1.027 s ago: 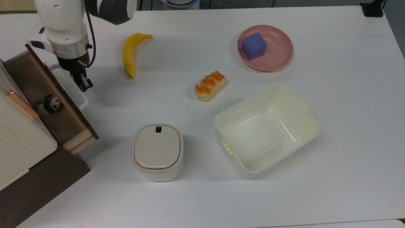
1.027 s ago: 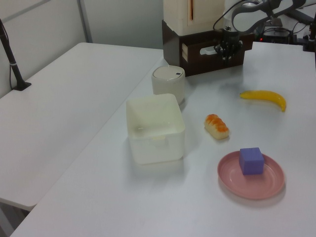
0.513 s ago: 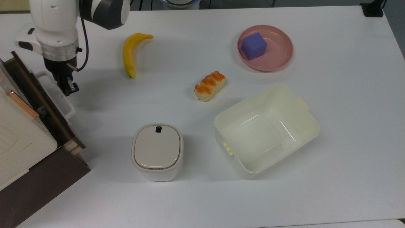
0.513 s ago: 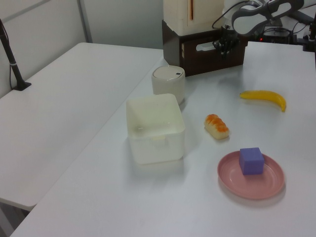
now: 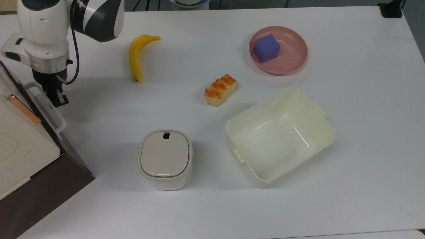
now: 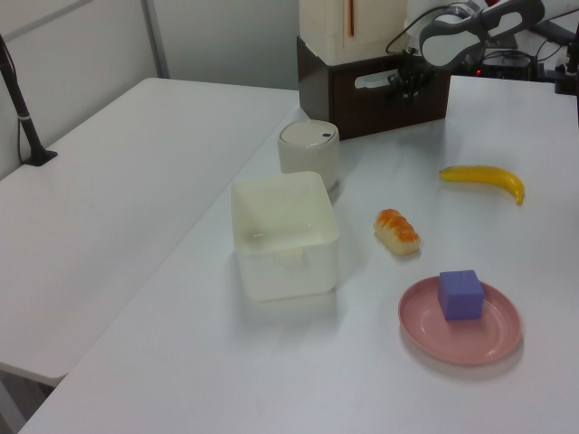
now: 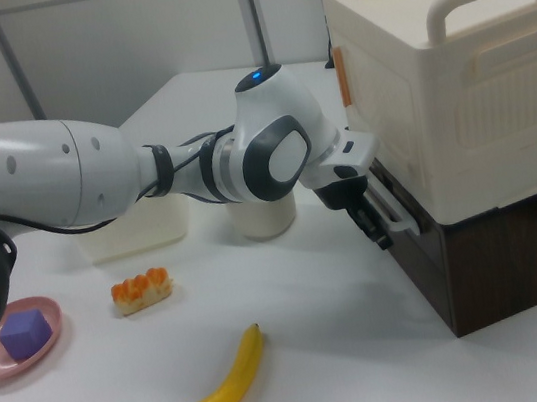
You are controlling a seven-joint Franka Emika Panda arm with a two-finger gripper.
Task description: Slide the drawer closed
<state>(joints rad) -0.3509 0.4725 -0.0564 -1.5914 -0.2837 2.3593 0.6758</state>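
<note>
The drawer (image 7: 418, 239) sits pushed into the dark brown cabinet (image 5: 49, 186), its dark front flush with the cabinet face. Its white loop handle (image 5: 49, 113) sticks out toward the table. My gripper (image 5: 57, 98) is shut, with its fingertips at the outer side of the handle, a little out from the drawer front. In the left view the gripper (image 6: 404, 86) hangs just right of the handle (image 6: 373, 80). In the right view the gripper (image 7: 374, 231) touches the handle (image 7: 391, 205). Nothing of the drawer's inside shows.
A large cream box (image 5: 16, 142) stands on the cabinet. On the table are a banana (image 5: 136, 56), a bread roll (image 5: 220, 89), a pink plate (image 5: 292, 64) holding a purple cube (image 5: 265, 48), a white lidded bin (image 5: 165, 158) and a cream open tub (image 5: 318, 132).
The drawer has slid from well open to flush in the cabinet, hiding the small panda toy inside. My gripper moved to the top view's left along with the drawer front.
</note>
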